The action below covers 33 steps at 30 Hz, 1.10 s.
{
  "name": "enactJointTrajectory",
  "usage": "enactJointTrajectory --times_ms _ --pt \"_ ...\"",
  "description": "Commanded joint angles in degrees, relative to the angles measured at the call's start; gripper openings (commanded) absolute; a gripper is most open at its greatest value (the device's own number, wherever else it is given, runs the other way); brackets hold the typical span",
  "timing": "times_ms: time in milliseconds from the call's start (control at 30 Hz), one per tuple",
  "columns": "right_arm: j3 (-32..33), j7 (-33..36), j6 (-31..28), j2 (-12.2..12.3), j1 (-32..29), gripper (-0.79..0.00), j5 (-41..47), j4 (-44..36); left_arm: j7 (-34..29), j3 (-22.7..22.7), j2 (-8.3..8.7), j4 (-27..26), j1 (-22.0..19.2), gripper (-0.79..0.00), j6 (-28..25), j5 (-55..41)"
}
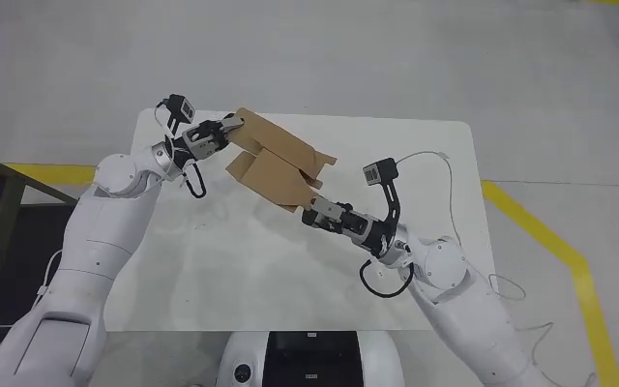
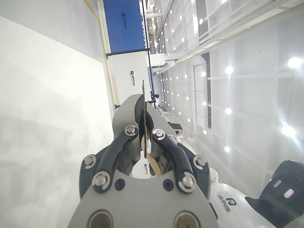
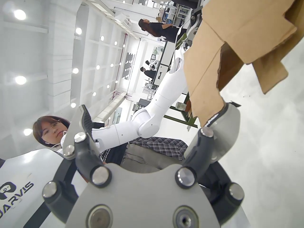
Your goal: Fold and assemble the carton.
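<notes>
A brown, partly folded carton [image 1: 276, 160] hangs above the back of the white table [image 1: 242, 261], held between the two arms. My left gripper [image 1: 228, 125] is at the carton's far left corner, shut on a panel that the left wrist view shows edge-on as thin cardboard [image 2: 144, 122] between the pads [image 2: 137, 106]. My right gripper [image 1: 309, 210] is at the carton's near right end and stands open [image 3: 154, 116]. A lower carton flap [image 3: 204, 81] rests against the inside of one of its fingers [image 3: 226, 117]; the other finger [image 3: 82, 117] is well apart.
A thin white cable [image 1: 435, 158] loops in the air above the table's right part, running to the right arm. The table's front half is bare. Yellow tape lines [image 1: 542, 227] mark the floor on both sides of the table.
</notes>
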Motion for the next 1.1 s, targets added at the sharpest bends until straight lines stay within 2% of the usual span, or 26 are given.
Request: enactJointTrajectory --times_ms 0,500,1067 --pt "0.0 0.1 -0.1 0.0 0.0 0.0 0.4 -0.1 0.4 0.0 -0.07 0.1 0.1 -0.785 -0.3 0.8" --pt "-1.8 -2.2 -1.7 -1.0 1.5 0.0 2.4 1.2 0.7 -0.8 -0.39 -1.0 1.4 -0.785 -1.3 4.4" --pt "-4.4 -4.7 -1.3 -2.2 2.8 0.0 1.6 3.9 -0.9 -3.6 -0.48 -4.1 3.3 -0.785 0.8 1.7"
